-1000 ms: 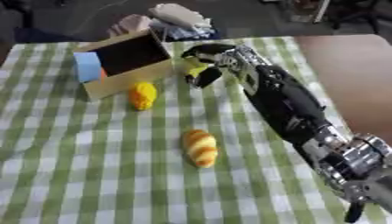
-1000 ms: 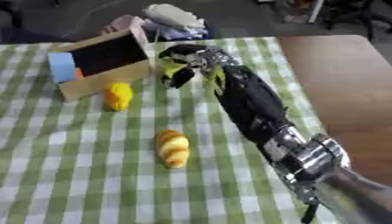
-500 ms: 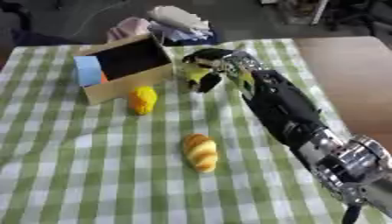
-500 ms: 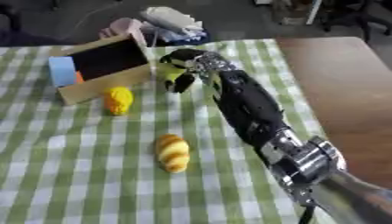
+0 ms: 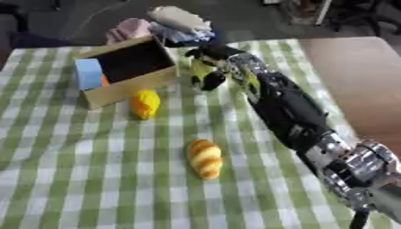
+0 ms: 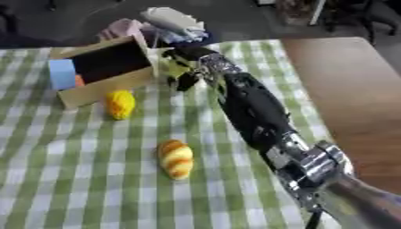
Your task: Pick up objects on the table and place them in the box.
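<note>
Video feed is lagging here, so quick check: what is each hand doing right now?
Right hand: shut on a yellow-green object, beside the box.
Left hand: not in view.

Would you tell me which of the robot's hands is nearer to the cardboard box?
Right. The right hand is just beside the cardboard box, curled round a yellow-green object. The left hand shows in neither view.
</note>
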{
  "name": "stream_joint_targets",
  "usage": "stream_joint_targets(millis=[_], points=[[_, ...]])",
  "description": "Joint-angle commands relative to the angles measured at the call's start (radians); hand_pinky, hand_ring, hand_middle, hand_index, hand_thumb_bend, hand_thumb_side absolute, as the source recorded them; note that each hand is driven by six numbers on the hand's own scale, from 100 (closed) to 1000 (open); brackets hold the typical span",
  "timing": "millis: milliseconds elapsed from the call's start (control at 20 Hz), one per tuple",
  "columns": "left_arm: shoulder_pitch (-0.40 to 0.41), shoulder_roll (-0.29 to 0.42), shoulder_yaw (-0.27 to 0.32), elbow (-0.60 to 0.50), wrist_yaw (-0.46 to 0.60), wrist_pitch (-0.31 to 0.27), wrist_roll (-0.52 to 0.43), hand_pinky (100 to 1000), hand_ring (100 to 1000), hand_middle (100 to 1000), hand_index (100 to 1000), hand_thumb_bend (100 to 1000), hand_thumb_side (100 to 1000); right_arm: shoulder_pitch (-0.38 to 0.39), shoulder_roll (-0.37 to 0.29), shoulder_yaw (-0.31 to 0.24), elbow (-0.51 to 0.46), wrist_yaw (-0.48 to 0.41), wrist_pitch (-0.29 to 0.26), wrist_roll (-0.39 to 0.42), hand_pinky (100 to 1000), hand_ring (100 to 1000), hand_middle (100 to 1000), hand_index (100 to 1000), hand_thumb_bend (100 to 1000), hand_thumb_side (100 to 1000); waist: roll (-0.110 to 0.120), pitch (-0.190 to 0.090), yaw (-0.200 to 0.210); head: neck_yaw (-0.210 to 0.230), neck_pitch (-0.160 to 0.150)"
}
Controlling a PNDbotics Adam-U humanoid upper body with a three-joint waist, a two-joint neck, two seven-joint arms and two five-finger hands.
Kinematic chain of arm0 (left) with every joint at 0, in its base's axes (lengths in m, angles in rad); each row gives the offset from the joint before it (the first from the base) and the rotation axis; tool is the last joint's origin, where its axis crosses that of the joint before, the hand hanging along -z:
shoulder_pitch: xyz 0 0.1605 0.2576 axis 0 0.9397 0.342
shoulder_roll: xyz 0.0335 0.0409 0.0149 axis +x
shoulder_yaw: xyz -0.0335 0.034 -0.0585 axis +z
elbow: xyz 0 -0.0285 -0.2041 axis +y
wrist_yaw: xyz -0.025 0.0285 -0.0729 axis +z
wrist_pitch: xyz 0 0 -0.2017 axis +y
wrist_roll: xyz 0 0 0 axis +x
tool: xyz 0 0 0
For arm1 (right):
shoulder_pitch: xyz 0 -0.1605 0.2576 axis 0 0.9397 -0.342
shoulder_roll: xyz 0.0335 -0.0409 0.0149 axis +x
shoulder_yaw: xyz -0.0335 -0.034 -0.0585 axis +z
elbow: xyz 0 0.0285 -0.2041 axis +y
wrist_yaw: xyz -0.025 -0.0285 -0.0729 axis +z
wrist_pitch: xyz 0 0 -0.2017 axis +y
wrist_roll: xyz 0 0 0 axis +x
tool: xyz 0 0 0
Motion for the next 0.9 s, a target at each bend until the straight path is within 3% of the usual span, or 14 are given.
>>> stream_joint_targets(millis=[50, 450, 900], points=[[-0.009, 0.015, 0.015, -0.02, -0.001, -0.001, 0.01, 722, 610, 642, 814, 214, 651, -0.039, -0.05, 0.006, -0.07, -0.044, -0.012, -0.003, 798, 741, 521, 952, 100, 227, -0.008, -0.007, -0.001, 0.003, -0.018], [-0.018, 0.031, 0.036, -0.02, 0.006, -0.01, 0.029, 706, 599, 639, 813, 228, 627, -0.074, -0.054, 0.034, -0.142, -0.151, -0.03, 0.034, 799, 744, 542, 959, 100, 211, -0.011, -0.022, 0.017, -0.006, -0.018], [-0.053, 0.039, 0.055, -0.02, 0.032, -0.027, 0.053, 698, 593, 632, 810, 261, 594, -0.068, -0.001, 0.064, -0.155, -0.177, -0.048, 0.058, 799, 751, 566, 965, 100, 209, -0.017, -0.037, 0.094, -0.048, -0.003]])
